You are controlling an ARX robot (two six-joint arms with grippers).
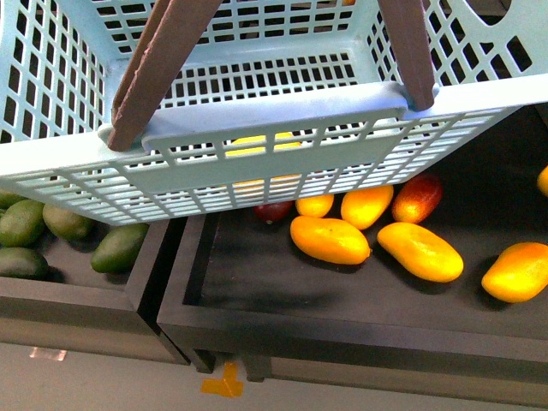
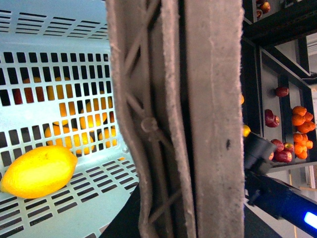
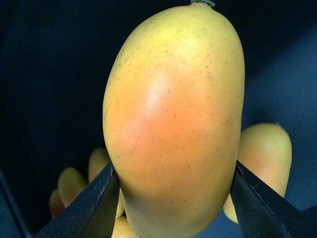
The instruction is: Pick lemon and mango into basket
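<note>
Right gripper (image 3: 174,165): we record two fingers (image 3: 86,210), matte black and finely ridged, each a broad wedge narrowing to a straight-edged tip, with a faint lighter sheen along the inner edge. Just beside the brown handle (image 2: 198,119) we log a rounded black cap (image 2: 257,151). Adjoining it, farther from the handle, is a glossy dark blue arm link (image 2: 282,201). Farthest from the handle, the link carries a small lit blue-white indicator (image 2: 310,219).

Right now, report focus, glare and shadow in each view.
Front view: sharp; the basket shades the dark tray beneath. Left wrist view: the handle fills the centre, the lemon very bright. Right wrist view: the mango sharp with a soft highlight, fruit behind blurred.
</note>
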